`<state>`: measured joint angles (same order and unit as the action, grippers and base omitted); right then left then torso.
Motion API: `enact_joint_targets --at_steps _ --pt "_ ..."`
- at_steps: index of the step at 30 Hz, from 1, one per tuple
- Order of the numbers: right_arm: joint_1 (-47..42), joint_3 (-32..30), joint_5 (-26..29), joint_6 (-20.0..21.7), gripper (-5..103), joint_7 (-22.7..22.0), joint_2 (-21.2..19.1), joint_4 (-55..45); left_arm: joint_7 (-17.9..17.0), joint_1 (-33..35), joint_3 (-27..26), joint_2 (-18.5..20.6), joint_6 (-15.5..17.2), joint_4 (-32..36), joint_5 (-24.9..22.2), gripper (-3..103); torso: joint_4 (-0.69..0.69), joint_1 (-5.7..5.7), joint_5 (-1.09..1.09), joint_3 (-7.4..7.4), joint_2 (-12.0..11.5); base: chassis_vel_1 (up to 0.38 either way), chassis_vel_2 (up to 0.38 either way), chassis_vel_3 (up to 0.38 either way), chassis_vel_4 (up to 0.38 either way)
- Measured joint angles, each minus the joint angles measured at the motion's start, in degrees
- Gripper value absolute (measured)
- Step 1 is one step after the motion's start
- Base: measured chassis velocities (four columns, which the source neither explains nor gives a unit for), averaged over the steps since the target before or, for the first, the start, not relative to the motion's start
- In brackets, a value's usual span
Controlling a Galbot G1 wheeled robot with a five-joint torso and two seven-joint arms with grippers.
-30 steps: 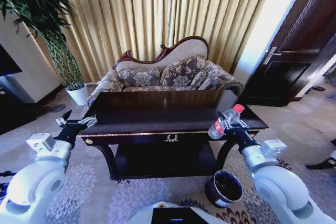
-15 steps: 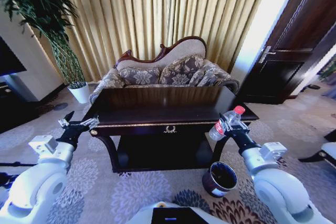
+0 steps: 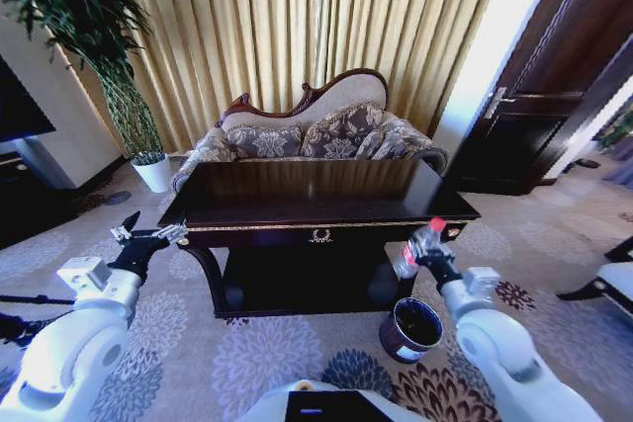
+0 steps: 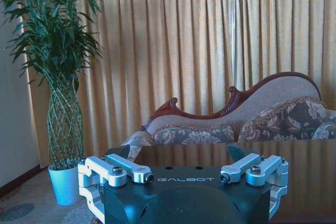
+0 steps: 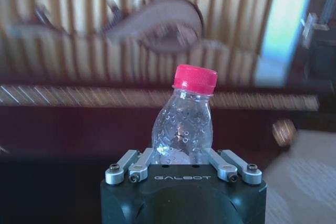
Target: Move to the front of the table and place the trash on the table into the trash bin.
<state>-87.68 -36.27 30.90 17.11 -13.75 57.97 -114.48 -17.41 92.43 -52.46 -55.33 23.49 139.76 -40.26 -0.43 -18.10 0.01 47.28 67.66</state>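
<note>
Setting: furnished living room or hotel-style lounge.
Seating: carved-back patterned sofa [image 3: 312, 135] with cushions, against the far side.
Window side: floor-length gold curtains [image 3: 297, 27] behind the sofa.
Centre: dark glossy table [image 3: 316, 195] with gold trim and wreath emblem.
Floor: grey carpet [image 3: 247, 363] with large flower pattern.
Decor: tall potted plant [image 3: 99, 56] in white pot, left corner.
Exit: dark wooden door [image 3: 554, 96] with metal handle, right.

Trash bin [image 3: 410, 329] on floor before table's [image 3: 316, 207] right front corner.
</note>
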Motion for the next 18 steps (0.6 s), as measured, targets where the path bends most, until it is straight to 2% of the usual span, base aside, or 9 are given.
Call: enact_joint_targets --at_steps 1,3,5,8,9,12,13,16,18 --pt "2.20 1.88 -1.46 -0.96 27 0.15 -0.15 6.56 -0.01 -0.01 0.04 0.15 0.00 0.20 0.01 100 0.01 0.01 0.01 -0.01 0.00 0.000 0.000 0.000 0.000" --pt "4.84 3.66 -2.72 -1.77 27 0.52 -0.05 13.51 -0.03 -0.05 0.08 0.33 0.00 0.46 0.00 100 0.00 0.01 0.00 -0.02 0.00 0.000 0.000 0.000 0.000" --pt "5.72 4.13 -3.15 -2.03 27 0.72 0.05 15.63 -0.03 -0.04 0.08 0.35 0.00 0.54 0.00 100 0.00 0.01 0.00 -0.02 0.01 0.000 0.000 0.000 0.000" --pt "10.36 5.57 -5.72 -3.96 27 1.77 0.68 26.35 -0.04 0.35 0.01 0.33 0.00 0.99 0.00 100 0.01 0.01 -0.01 -0.02 0.01 0.000 0.000 0.000 0.000" --pt "10.36 5.57 -5.72 -3.96 27 1.77 0.68 26.35 -0.04 0.35 0.01 0.33 0.00 0.99 0.00 100 0.01 0.01 -0.01 -0.02 0.01 0.000 0.000 0.000 0.000" --pt "14.25 6.24 -6.99 -5.70 27 2.36 1.05 36.63 -0.05 0.76 -0.11 0.09 -0.03 1.30 0.00 100 -0.01 0.01 0.01 -0.02 0.00 0.000 0.000 0.000 0.000" --pt "14.25 6.24 -6.99 -5.70 27 2.36 1.05 36.63 -0.05 0.76 -0.11 0.09 -0.03 1.30 0.00 100 -0.01 0.01 0.01 -0.02 0.00 0.000 0.000 0.000 0.000" --pt "17.67 6.86 -9.17 -8.25 27 3.09 1.27 45.51 -0.07 1.18 -0.04 -0.11 -0.12 1.62 0.03 100 0.00 0.02 0.00 -0.02 0.01 0.000 0.000 0.000 0.000" --pt "18.52 6.95 -10.32 -9.31 27 3.64 1.28 47.72 -0.07 1.26 -0.01 -0.11 -0.13 1.69 0.04 100 0.01 0.02 0.00 -0.02 0.01 0.000 0.000 0.000 0.000"
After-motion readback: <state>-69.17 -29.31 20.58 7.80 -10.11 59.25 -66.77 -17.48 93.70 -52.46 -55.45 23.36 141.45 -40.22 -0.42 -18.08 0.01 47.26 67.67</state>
